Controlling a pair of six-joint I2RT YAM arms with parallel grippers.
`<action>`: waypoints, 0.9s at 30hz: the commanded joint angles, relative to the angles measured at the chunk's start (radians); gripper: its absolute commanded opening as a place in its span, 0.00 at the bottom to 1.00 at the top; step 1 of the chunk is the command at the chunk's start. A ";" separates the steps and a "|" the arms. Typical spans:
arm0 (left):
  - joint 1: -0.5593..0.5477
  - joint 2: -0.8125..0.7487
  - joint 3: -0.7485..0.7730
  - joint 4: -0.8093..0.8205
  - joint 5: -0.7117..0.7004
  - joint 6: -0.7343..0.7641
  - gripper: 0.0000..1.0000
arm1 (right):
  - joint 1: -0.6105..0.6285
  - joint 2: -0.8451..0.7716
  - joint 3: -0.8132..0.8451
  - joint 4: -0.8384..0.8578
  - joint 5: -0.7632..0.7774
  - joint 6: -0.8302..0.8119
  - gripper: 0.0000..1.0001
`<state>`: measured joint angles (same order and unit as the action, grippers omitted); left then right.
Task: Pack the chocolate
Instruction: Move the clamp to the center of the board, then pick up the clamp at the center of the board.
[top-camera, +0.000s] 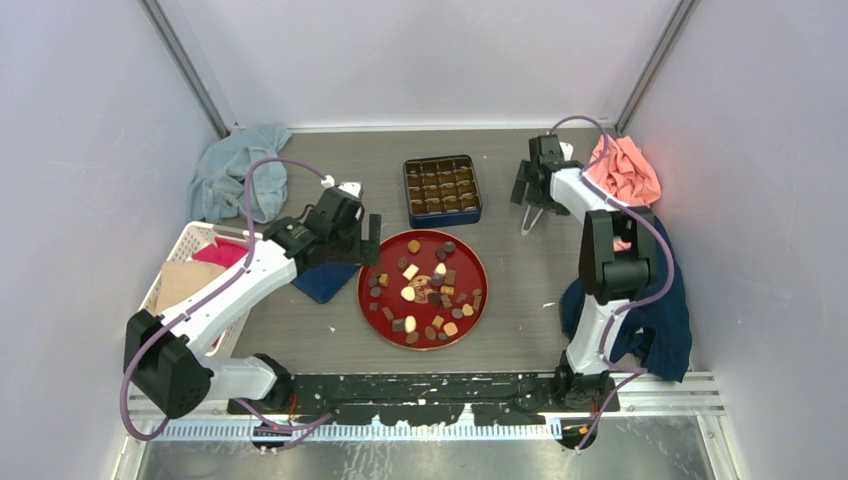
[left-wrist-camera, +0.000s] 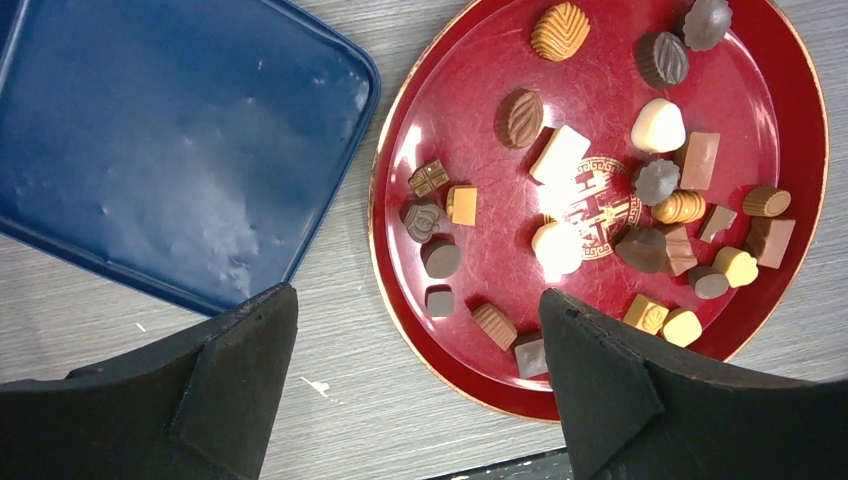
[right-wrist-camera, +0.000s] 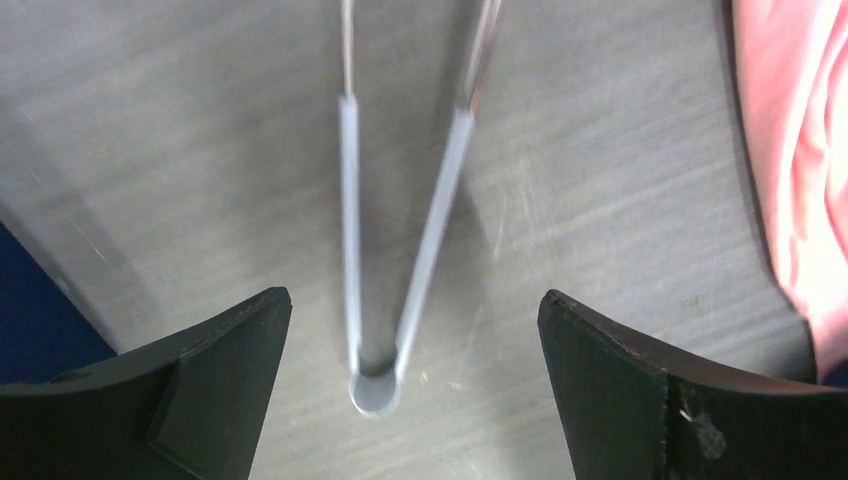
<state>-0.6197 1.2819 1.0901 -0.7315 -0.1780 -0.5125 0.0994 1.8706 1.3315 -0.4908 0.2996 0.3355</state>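
**Top view.** You are looking down on the chocolate (top-camera: 410, 272), which is lying scattered over a round red plate (top-camera: 468, 258) in the middle of the grey table (top-camera: 520, 290). Behind the plate a blue box (top-camera: 444, 216) is sitting, its inside divided into square brown cells. The left gripper (top-camera: 350, 245) is hanging at the plate's left rim, above a dark blue lid (top-camera: 325, 282). The right gripper (top-camera: 530, 195) is hanging to the right of the box, over thin tongs (top-camera: 530, 222).

**Left wrist view.** You are seeing the chocolate (left-wrist-camera: 560, 153) as bite-size pieces: round, square and ribbed like shells. They are dark brown, tan, orange-brown and cream-white. They are resting on the glossy, finely scratched red plate (left-wrist-camera: 490, 275), around its flat gold emblem (left-wrist-camera: 597, 205). The left gripper (left-wrist-camera: 415, 295) is standing with its jaws wide apart and gripping nothing. One black finger is hanging over the wood-grain table (left-wrist-camera: 350, 400) just beside the lid (left-wrist-camera: 170, 140). The other is hanging over the plate's near rim.

**Right wrist view.** You are looking at the tongs (right-wrist-camera: 347, 200): two slim, shiny metal arms joined at a rounded bend and spreading away from you. They are lying on the table (right-wrist-camera: 620, 150). The right gripper (right-wrist-camera: 415, 295) is standing with its jaws spread wide on either side of the tongs, touching neither arm. A pink cloth (right-wrist-camera: 800, 150) is showing at the right edge.
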 joint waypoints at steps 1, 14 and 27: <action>0.002 -0.041 -0.013 0.039 -0.001 -0.003 0.91 | -0.016 0.094 0.168 -0.075 0.038 0.021 1.00; 0.002 -0.044 -0.013 0.012 -0.034 -0.003 0.91 | -0.042 0.237 0.286 -0.049 -0.006 0.061 0.95; 0.002 -0.022 -0.015 0.021 -0.024 -0.003 0.91 | -0.056 0.296 0.301 0.000 -0.052 0.052 0.72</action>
<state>-0.6197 1.2713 1.0729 -0.7341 -0.1909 -0.5159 0.0475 2.1368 1.5845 -0.5022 0.2653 0.3962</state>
